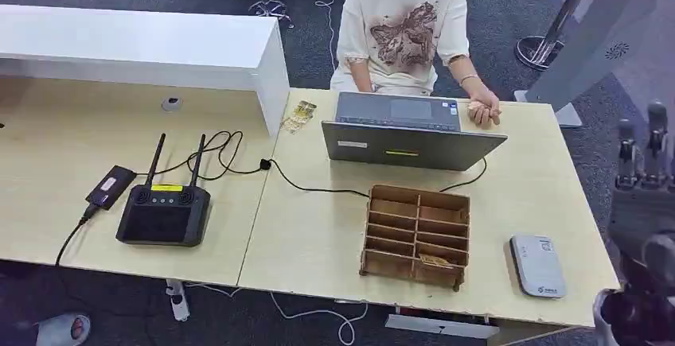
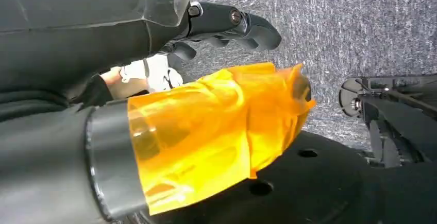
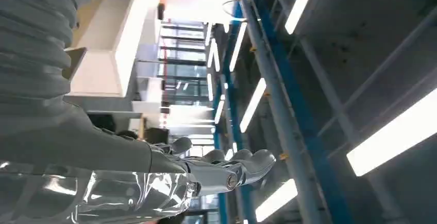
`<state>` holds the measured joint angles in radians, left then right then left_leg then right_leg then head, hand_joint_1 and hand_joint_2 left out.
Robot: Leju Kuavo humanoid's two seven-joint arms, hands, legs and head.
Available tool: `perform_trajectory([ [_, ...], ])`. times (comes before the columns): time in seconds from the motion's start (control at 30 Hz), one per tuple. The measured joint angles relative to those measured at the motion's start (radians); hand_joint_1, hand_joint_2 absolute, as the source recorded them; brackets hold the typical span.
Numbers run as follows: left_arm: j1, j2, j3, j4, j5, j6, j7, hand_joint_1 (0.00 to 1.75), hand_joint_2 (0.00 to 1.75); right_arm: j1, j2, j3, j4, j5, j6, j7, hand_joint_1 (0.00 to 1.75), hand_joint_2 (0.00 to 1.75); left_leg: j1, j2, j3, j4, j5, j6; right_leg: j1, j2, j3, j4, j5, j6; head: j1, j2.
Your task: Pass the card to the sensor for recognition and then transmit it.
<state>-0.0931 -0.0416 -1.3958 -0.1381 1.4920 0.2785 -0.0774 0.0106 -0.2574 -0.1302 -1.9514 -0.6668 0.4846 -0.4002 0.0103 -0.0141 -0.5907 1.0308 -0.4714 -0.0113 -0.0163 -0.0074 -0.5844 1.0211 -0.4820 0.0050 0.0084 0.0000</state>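
Card (image 1: pixel 434 260) lies in the wooden organizer's (image 1: pixel 416 235) front slot at five o'clock on the desk (image 1: pixel 318 235), reader (image 1: pixel 537 265) beside; right hand (image 1: pixel 645 195) raised, fingers apart, empty; left hand (image 2: pixel 227 23) hangs open, empty.

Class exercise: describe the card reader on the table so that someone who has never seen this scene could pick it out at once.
Start at the light wooden table where a person sits behind an open laptop. On the robot's side of the laptop stands a brown wooden slotted organizer; the card reader lies flat just to its right, near the table's front corner. It is the small pale grey rounded slab.
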Motion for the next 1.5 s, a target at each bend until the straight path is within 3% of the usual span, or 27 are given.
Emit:
perform_trajectory([
  [0.13,0.002,0.0,0.0,0.0,0.001,0.003,-0.006,0.0,0.0,0.094,0.045,-0.074,-0.087,0.006,0.036,-0.009,0.0,1.75,0.0,0.002,0.0,0.0,-0.001,-0.001,0.0,0.002,0.0,0.0,0.0,0.0,0.0,0.0],
  [0.37,0.001,-0.001,0.0,0.0,0.001,0.008,-0.006,0.0,0.0,0.138,0.085,-0.124,-0.13,0.019,0.043,-0.013,0.0,1.75,0.0,0.003,0.003,0.0,-0.001,-0.001,0.0,0.003,-0.001,-0.001,0.0,0.0,0.0,0.0],
  [0.5,0.005,-0.018,0.003,0.006,0.001,0.069,-0.006,0.0,0.0,0.256,0.167,-0.185,-0.152,0.085,0.064,-0.036,0.0,1.75,0.0,0.0,0.003,0.0,-0.001,-0.001,0.0,0.0,0.003,-0.001,-0.001,0.001,0.0,0.0],
  [0.6,0.003,-0.027,0.003,0.007,0.001,0.078,-0.007,0.0,0.0,0.333,0.279,-0.24,-0.136,0.269,0.091,-0.017,0.0,1.75,0.0,0.001,0.003,0.0,-0.003,-0.001,0.0,0.002,0.003,0.0,-0.003,0.0,0.0,0.0],
  [0.73,0.004,-0.035,0.003,0.008,0.001,0.087,-0.006,0.0,0.0,0.42,0.368,-0.254,-0.102,0.761,0.017,-0.086,0.0,1.75,0.001,0.001,0.003,0.0,-0.004,-0.002,0.001,0.001,0.003,0.0,-0.004,-0.001,0.0,0.0],
  [0.9,0.004,-0.037,0.004,0.008,0.001,0.09,-0.005,0.0,0.0,0.462,0.417,-0.254,-0.079,0.784,-0.021,-0.102,0.0,1.75,0.001,0.002,0.004,0.0,-0.004,-0.002,0.0,0.002,0.003,0.0,-0.004,-0.001,0.0,0.0],
  [0.93,0.004,-0.037,0.004,0.008,0.001,0.092,0.0,0.0,0.0,0.471,0.42,-0.251,-0.075,0.866,-0.08,-0.091,0.0,1.75,0.001,0.002,0.004,0.0,-0.004,-0.002,0.0,0.002,0.003,0.0,-0.004,-0.001,0.0,0.0],
  [1.0,0.004,-0.04,0.004,0.008,0.001,0.097,0.015,0.0,0.0,0.491,0.42,-0.22,-0.057,1.139,-0.313,-0.091,0.0,1.75,0.001,0.002,0.003,0.0,-0.004,-0.002,0.0,0.002,0.004,0.0,-0.004,-0.001,0.0,0.0],
  [1.07,0.003,-0.043,0.004,0.009,0.001,0.098,0.025,0.0,0.0,0.501,0.397,-0.12,-0.01,1.447,-0.694,0.003,0.0,1.75,0.001,0.003,0.002,-0.001,-0.004,-0.002,0.0,0.003,0.004,0.001,-0.004,-0.001,0.001,0.0],
  [1.1,0.002,-0.045,0.004,0.009,0.001,0.098,0.027,0.0,0.0,0.496,0.367,-0.036,0.019,1.54,-0.895,0.093,0.0,1.75,0.0,0.003,0.002,-0.001,-0.004,-0.002,0.0,0.004,0.004,0.001,-0.004,-0.001,0.0,0.0],
  [1.17,-0.002,-0.047,0.004,0.009,0.001,0.098,0.034,0.0,0.0,0.462,0.282,0.145,0.089,1.658,-1.161,0.311,0.0,1.75,0.001,0.006,0.004,0.0,-0.005,-0.002,0.0,0.006,0.004,0.0,-0.004,0.0,0.0,0.0],
  [1.2,-0.004,-0.047,0.004,0.009,0.001,0.098,0.035,0.0,0.0,0.445,0.243,0.221,0.12,1.711,-1.212,0.411,0.0,1.75,0.0,0.006,0.004,0.0,-0.004,-0.002,0.0,0.007,0.004,0.0,-0.003,0.0,0.0,0.0],
  [1.33,-0.004,-0.047,0.004,0.01,0.001,0.097,0.045,0.0,0.0,0.391,0.12,0.446,0.207,1.845,-1.193,0.669,0.0,1.75,0.0,0.004,0.004,0.0,-0.003,-0.002,0.0,0.004,0.004,0.0,-0.003,0.0,0.0,0.0],
  [1.4,-0.005,-0.047,0.003,0.01,0.001,0.098,0.047,0.0,0.0,0.365,0.069,0.529,0.245,1.888,-1.188,0.747,0.0,1.75,0.001,0.004,0.005,0.0,-0.003,-0.002,0.0,0.005,0.004,0.0,-0.003,0.0,0.0,0.0],
  [1.5,-0.006,-0.047,0.003,0.011,0.0,0.098,0.048,0.0,0.0,0.337,0.019,0.612,0.293,1.941,-1.177,0.8,0.0,1.75,0.001,0.004,0.004,0.0,-0.004,-0.002,0.0,0.004,0.004,0.0,-0.003,0.0,0.0,0.0],
])
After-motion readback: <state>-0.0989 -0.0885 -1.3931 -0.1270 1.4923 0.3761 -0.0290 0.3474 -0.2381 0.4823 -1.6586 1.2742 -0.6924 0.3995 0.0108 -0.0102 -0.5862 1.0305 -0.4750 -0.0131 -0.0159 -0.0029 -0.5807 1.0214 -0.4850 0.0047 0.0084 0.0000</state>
